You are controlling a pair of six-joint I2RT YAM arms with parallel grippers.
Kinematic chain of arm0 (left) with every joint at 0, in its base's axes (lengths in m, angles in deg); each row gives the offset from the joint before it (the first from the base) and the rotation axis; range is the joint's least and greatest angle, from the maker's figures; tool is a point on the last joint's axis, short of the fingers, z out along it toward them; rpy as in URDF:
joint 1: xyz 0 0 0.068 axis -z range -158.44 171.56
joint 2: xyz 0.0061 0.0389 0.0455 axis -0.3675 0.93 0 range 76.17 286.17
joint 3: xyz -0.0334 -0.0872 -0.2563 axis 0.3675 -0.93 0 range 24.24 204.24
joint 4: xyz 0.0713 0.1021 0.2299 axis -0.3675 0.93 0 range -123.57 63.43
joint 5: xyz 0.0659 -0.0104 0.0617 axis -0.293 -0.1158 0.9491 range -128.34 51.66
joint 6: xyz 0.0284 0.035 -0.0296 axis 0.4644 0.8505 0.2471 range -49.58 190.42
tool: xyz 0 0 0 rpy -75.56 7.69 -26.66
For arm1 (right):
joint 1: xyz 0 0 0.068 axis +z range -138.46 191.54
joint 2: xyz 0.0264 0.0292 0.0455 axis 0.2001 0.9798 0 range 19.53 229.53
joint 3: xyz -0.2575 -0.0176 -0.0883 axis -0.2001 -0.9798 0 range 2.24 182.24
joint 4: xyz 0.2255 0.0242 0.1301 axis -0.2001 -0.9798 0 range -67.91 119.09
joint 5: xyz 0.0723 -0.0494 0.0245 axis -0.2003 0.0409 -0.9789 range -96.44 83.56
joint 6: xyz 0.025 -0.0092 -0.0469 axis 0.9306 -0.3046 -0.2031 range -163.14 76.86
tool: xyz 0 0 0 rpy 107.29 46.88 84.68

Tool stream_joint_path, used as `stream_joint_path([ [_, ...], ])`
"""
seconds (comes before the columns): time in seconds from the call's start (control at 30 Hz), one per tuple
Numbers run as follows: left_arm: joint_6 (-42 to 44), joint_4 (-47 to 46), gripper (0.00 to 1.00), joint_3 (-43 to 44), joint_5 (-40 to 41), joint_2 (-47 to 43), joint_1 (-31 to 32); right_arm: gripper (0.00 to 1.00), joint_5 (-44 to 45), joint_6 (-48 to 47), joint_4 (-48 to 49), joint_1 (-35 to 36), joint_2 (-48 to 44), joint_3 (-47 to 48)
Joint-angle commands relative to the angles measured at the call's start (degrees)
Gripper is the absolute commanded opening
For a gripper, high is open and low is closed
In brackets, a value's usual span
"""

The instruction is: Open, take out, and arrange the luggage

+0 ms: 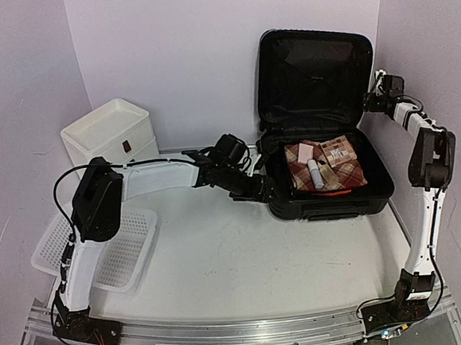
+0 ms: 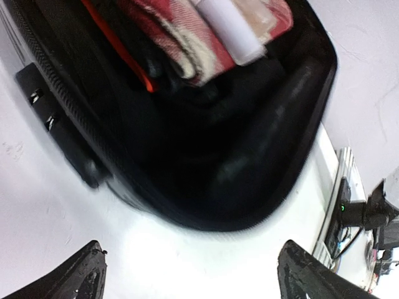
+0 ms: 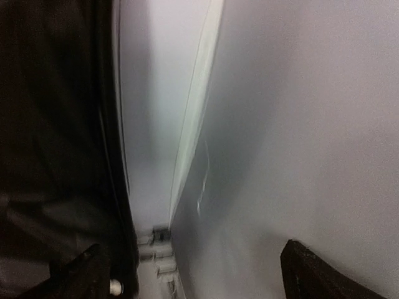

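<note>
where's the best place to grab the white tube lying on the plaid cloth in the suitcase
Across its middle, coming straight down from above. The white tube lies flat on the plaid cloth with its rounded side exposed on top, while the walls of the luggage would likely block a sideways approach. Close across its narrow width, not end to end.

Blk luggage w/ red-white plaid cloth, white tube, white basket
</note>
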Motion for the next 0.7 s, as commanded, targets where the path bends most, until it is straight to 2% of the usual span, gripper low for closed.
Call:
stream_joint_path([
  [0.0, 9.1, 0.9, 0.99, -3.6, 0.4, -11.8, -0.3, 0.98, 0.0, 5.2, -11.7, -0.2, -14.2, -6.6],
  [0.1, 12.9, 4.2, 1.0, -6.6, 3.1, -17.6, -0.3, 0.98, -0.3, 6.6, -14.5, 2.7, -22.4, -17.2],
  [0.23, 14.6, 8.9, 0.99, -14.3, 9.7, -25.6, -1.3, 0.98, -5.6, 7.1, -17.2, 10.7, -32.0, -30.7],
  [0.37, 11.6, 13.5, 0.99, -24.5, 19.9, -34.1, -3.8, 0.98, -20.1, 17.0, -17.2, 19.4, -38.5, -43.9],
  [0.43, 9.4, 15.5, 0.99, -31.2, 24.1, -38.5, -5.9, 0.98, -23.0, 19.5, -17.6, 23.6, -40.1, -48.1],
  [0.53, 4.6, 17.8, 0.99, -39.4, 29.8, -46.0, -9.7, 0.98, -22.0, 23.8, -20.1, 28.1, -42.3, -51.8],
  [0.67, -0.4, 18.9, 0.94, -48.7, 33.4, -53.5, -12.4, 0.98, -27.3, 24.5, -22.6, 30.7, -44.2, -52.9],
])
